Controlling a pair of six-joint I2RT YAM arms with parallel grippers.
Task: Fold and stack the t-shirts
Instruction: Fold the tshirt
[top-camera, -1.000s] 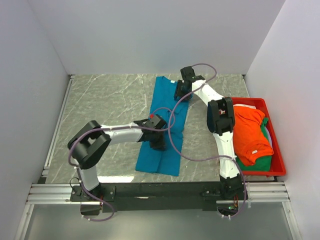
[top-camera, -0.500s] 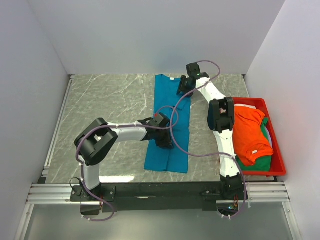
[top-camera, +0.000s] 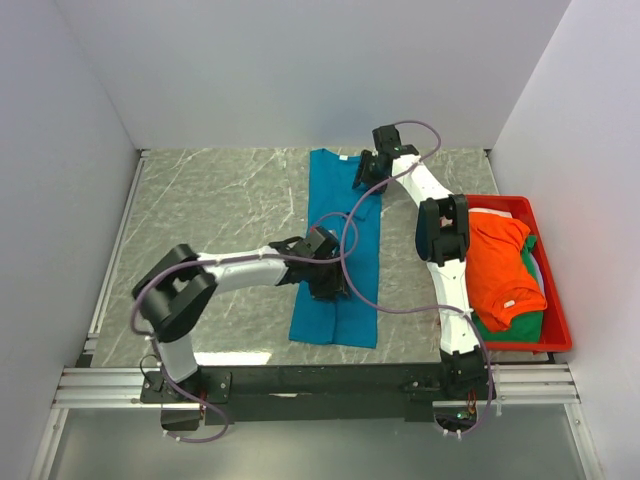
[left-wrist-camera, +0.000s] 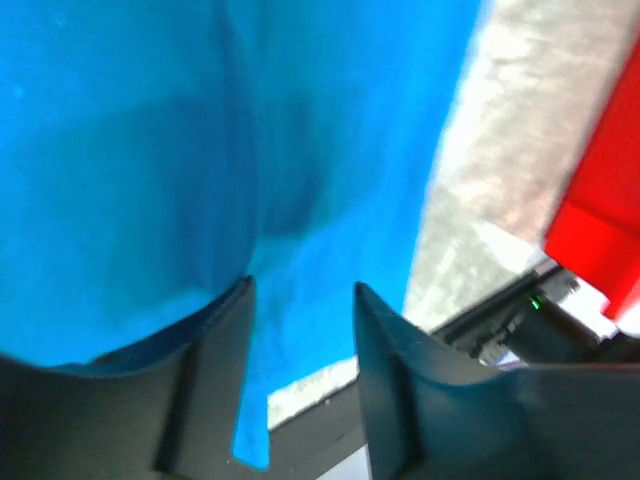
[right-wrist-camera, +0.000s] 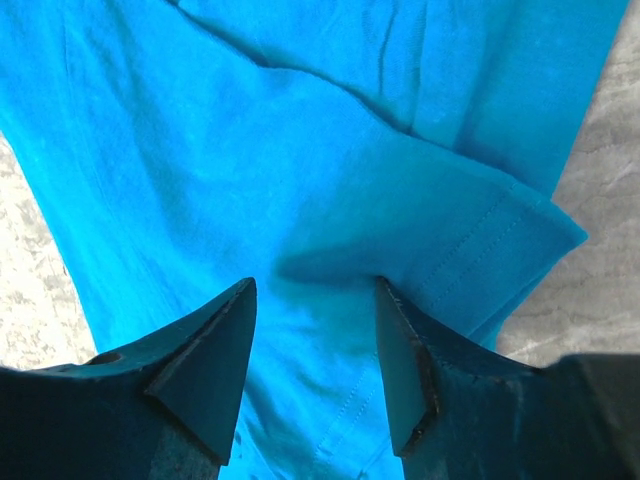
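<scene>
Marble table (top-camera: 220, 200), arms (top-camera: 250, 268) (top-camera: 440, 235) stretched over teal t-shirt (top-camera: 335, 190)

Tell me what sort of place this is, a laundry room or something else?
Probably a lab robot test cell: plain white walls box in a marble-patterned tabletop, a left arm and right arm are bolted to a metal rail at its near edge, and a teal t-shirt lies on it.

Left arm (top-camera: 238, 268) and right arm (top-camera: 456, 300) alike: white tubular links between bulky black joint housings, looping grey-purple cables (top-camera: 343, 232) along each, and matt black wedge-shaped fingers (right-wrist-camera: 205, 365).
</scene>
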